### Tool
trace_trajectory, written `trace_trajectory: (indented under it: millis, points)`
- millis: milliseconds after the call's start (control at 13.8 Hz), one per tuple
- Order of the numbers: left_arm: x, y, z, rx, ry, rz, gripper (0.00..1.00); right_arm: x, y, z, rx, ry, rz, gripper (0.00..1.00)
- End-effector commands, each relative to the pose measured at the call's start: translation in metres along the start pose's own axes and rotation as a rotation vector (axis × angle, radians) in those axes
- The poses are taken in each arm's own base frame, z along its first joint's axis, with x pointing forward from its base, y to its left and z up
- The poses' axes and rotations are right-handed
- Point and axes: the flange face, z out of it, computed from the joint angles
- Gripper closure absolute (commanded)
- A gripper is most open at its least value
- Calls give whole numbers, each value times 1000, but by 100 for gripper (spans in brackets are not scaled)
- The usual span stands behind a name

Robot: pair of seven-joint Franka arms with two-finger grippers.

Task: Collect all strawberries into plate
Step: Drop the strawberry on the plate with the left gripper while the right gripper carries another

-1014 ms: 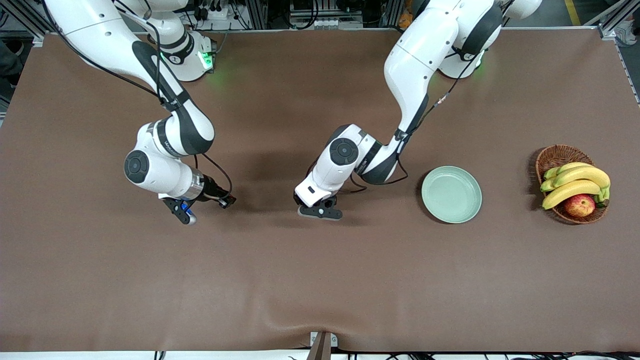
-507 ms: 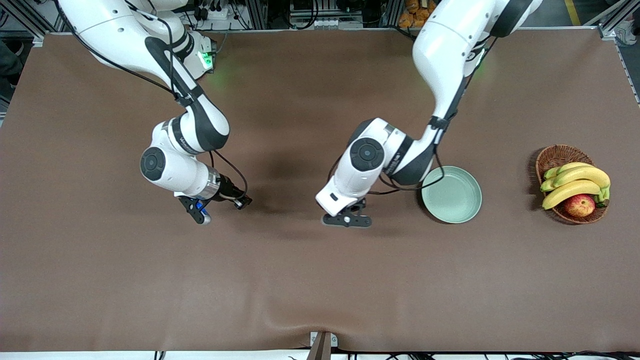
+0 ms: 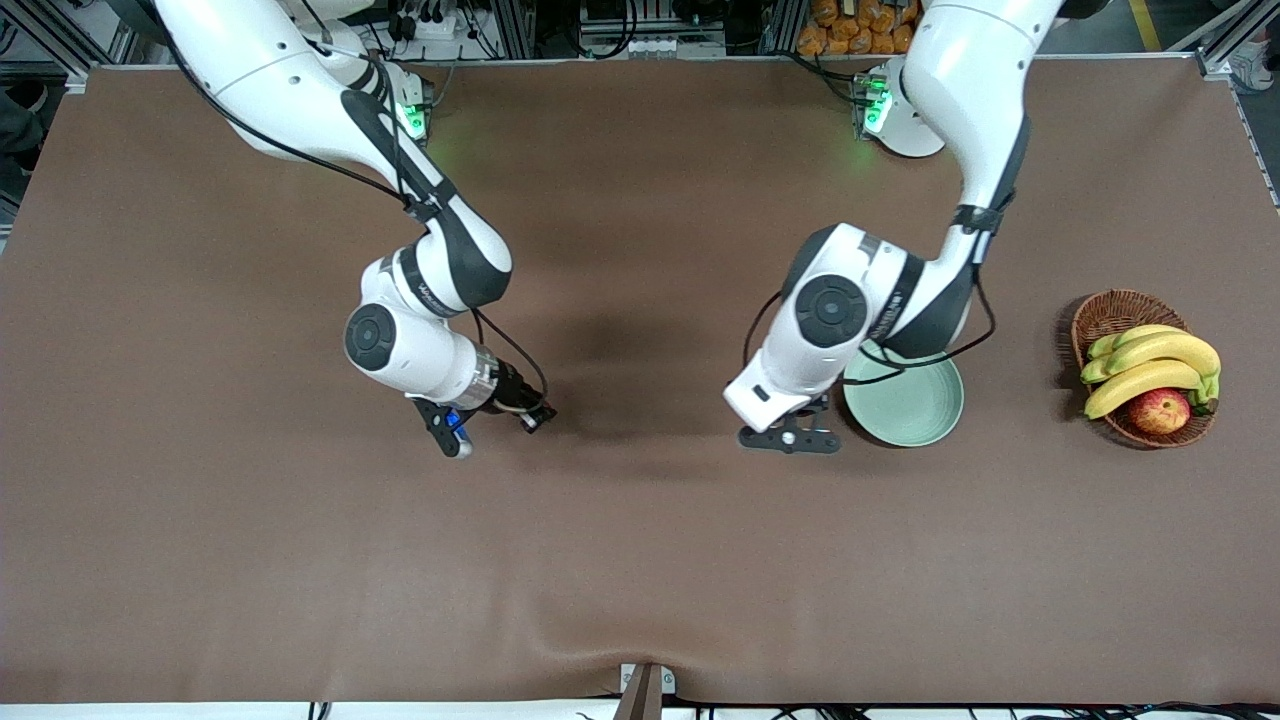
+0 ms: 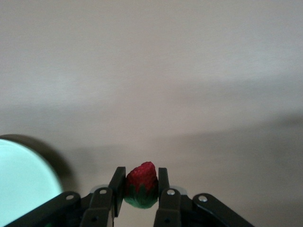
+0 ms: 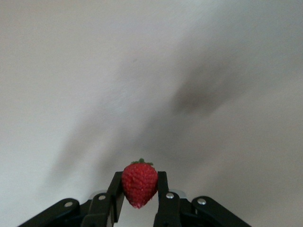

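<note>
My left gripper (image 3: 790, 438) is shut on a small red strawberry (image 4: 141, 181) with a green cap. It hangs over the table just beside the rim of the pale green plate (image 3: 930, 415), on the side toward the right arm's end. The plate's edge (image 4: 23, 184) shows in the left wrist view. My right gripper (image 3: 530, 415) is over the middle of the table, shut on another red strawberry (image 5: 139, 183). Neither berry shows in the front view. The part of the plate that shows holds nothing, and the left arm's wrist covers some of it.
A brown wicker basket (image 3: 1110, 310) with bananas (image 3: 1150, 365) and a red-yellow apple (image 3: 1160, 410) stands near the left arm's end of the table, past the plate. A brown mat (image 3: 640, 560) covers the table.
Both arms have swept toward the left arm's end of the table, each still gripping its strawberry. The left gripper has come up to the plate's rim.
</note>
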Motion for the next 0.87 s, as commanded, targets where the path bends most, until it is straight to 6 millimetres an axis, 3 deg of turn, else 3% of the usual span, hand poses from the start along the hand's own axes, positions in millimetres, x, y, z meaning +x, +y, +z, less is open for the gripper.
trace_trajectory:
  millis: [0,362,579,652,724,796]
  points:
    - [-25,-49,12,12,13,34,100,-18,-36,23,84,0,93,99]
    - [-26,-142,38,18,-5,43,100,-50,-69,78,255,16,231,99]
    - [-37,-166,54,25,-43,38,100,-63,-77,109,288,77,273,93]
    - [-39,-179,60,24,-40,28,96,-65,-76,112,284,86,270,71]
    - [-38,-180,64,22,-36,48,80,-67,-76,112,283,88,261,23]
    - [-39,-180,67,22,-42,45,65,-69,-75,112,278,96,247,0]
